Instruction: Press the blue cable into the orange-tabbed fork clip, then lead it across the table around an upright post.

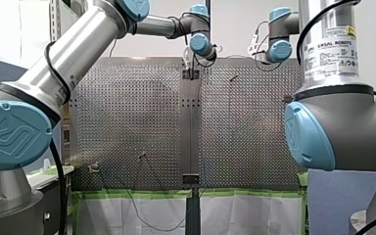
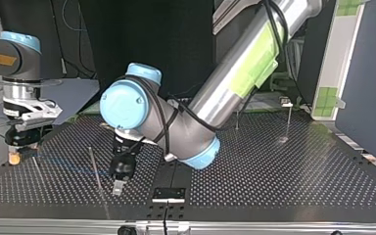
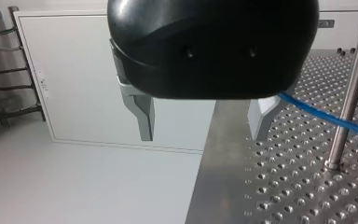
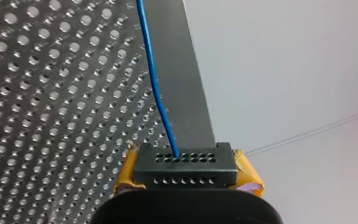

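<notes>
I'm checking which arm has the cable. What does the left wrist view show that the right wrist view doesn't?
Only the left wrist view shows my left end effector, open and empty, and an upright post beside it. Only the right wrist view shows my right end effector, closed on the blue cable. Both show the blue cable and the perforated table.

blue cable (image 3: pixel 307 108): thin, running in a nearly straight line | crossing the upright post (image 3: pixel 352 88) low down, contact not discernible | upright post: bare metal rod, standing vertical on the perforated table (image 3: pixel 284 186)
</notes>
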Available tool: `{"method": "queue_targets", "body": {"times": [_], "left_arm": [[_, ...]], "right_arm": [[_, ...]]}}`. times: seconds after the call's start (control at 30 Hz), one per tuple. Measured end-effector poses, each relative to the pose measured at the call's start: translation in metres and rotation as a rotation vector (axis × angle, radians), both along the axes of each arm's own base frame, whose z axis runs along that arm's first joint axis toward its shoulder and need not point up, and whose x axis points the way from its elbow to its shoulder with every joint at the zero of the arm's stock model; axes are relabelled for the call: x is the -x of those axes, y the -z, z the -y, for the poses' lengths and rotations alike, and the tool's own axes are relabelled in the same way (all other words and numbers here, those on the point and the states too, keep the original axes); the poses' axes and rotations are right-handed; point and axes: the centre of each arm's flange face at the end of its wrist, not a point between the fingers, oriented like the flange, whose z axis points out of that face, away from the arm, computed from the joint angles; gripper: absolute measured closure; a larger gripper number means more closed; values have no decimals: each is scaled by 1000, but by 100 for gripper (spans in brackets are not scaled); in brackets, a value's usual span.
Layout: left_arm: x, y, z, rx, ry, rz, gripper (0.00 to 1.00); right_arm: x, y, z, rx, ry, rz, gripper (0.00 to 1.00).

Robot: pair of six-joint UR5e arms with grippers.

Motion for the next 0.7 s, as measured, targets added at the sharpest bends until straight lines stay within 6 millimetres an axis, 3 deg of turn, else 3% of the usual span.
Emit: {"method": "queue_targets", "body": {"times": [0.53, 0.7], "left_arm": [[-26, 4, -19, 32, 18, -12, 0], [-38, 23, -18, 20, 28, -35, 0]], "right_arm": [[11, -3, 42, 12, 10, 8, 100], [13, 2, 53, 8, 14, 7, 100]]}}
